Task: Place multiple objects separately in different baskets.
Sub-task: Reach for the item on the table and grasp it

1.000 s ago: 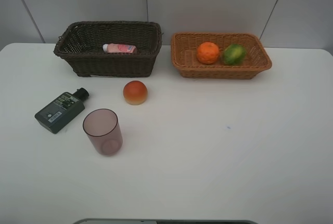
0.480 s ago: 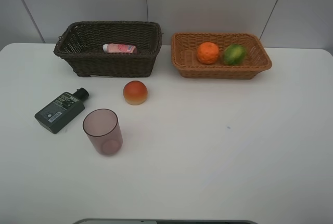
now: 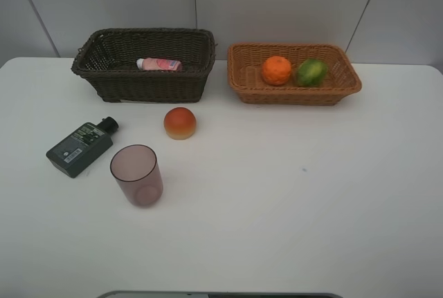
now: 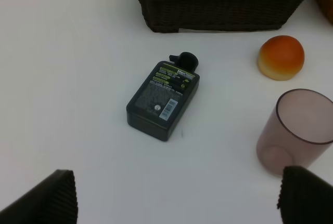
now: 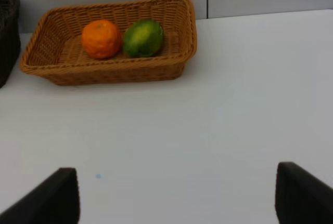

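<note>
The dark brown basket (image 3: 111, 80) at the back left holds the pink bottle (image 3: 160, 64). In the orange-tan basket (image 3: 242, 84) at the back right lie the tangerine (image 3: 277, 70) and the green fruit (image 3: 311, 72). On the table stand the round bread bun, the dark-green bottle (image 3: 82, 147) lying flat, and the upright pink cup (image 3: 137, 175). Neither arm shows in the high view. My left gripper (image 4: 177, 195) is open and empty, back from the dark-green bottle (image 4: 164, 99) and the cup (image 4: 296, 130). My right gripper (image 5: 177, 195) is open, well short of the orange-tan basket (image 5: 119, 70).
White wall panels rise behind the baskets. The white table (image 3: 311, 194) runs wide to the right and front of the cup. A small dark speck (image 3: 303, 169) marks the tabletop.
</note>
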Available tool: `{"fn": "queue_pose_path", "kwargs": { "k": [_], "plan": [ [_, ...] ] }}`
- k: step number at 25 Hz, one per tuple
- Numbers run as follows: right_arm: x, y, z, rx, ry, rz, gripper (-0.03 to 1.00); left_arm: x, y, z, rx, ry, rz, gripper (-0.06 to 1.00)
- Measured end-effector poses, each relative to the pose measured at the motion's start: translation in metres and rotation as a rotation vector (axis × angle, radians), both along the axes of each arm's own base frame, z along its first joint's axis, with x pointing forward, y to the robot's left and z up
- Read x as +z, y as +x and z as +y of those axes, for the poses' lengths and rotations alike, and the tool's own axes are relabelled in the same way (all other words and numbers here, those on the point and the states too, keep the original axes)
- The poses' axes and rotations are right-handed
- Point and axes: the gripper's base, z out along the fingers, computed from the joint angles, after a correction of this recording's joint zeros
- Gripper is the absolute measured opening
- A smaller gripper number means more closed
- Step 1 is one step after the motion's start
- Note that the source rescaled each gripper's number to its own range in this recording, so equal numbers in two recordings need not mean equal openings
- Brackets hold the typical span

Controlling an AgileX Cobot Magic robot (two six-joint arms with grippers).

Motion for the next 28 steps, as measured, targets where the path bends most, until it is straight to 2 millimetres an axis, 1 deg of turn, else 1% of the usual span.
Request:
{"fn": "queue_pose_path", "kwargs": {
  "k": [12, 15, 18, 22, 28],
  "plan": [
    [0.0, 0.0, 0.0, 0.0, 0.0, 0.0, 0.75, 0.003, 0.0, 0.0, -0.001, -0.005, -0.029, 0.99],
    [0.0, 0.0, 0.0, 0.0, 0.0, 0.0, 0.75, 0.006, 0.007, 0.0, 0.002, 0.0, 0.007, 0.99],
    [0.0, 0.0, 0.0, 0.0, 0.0, -0.001, 0.75, 0.014, 0.027, 0.0, 0.009, 0.004, 0.026, 0.99],
    [0.0, 0.0, 0.0, 0.0, 0.0, -0.002, 0.75, 0.021, 0.064, -0.001, 0.016, 0.002, 0.042, 0.99],
    [0.0, 0.0, 0.0, 0.0, 0.0, -0.003, 0.75, 0.015, 0.122, -0.003, -0.017, 0.043, 0.199, 0.99]
  ]
}}
